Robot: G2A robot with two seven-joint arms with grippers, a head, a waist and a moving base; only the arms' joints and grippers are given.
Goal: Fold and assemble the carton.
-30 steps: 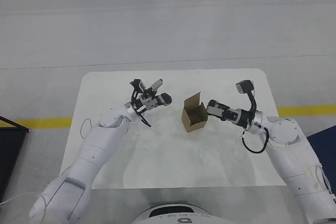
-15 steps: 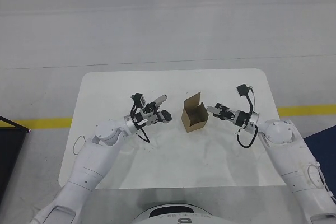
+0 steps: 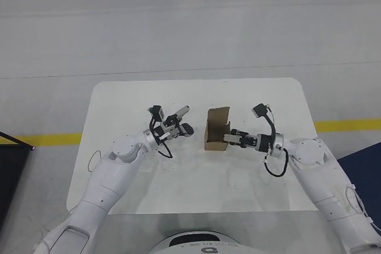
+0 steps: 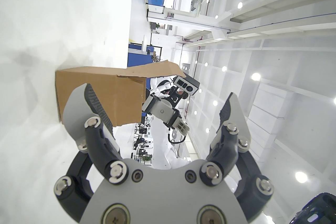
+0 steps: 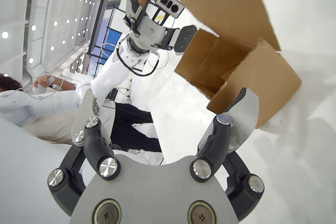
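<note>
The carton [image 3: 217, 129] sits on the desk [image 3: 178, 184] between the arms, nearer the right end effector [image 3: 232, 137], whose wide-spread jaws are right at its loose side flap [image 5: 257, 78], while the left end effector [image 3: 185, 120], equally wide and empty, hangs apart opposite.

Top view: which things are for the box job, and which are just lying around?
For the job: carton, left gripper, right gripper.
Just around: yellow floor line, dark stand beside the table.
</note>
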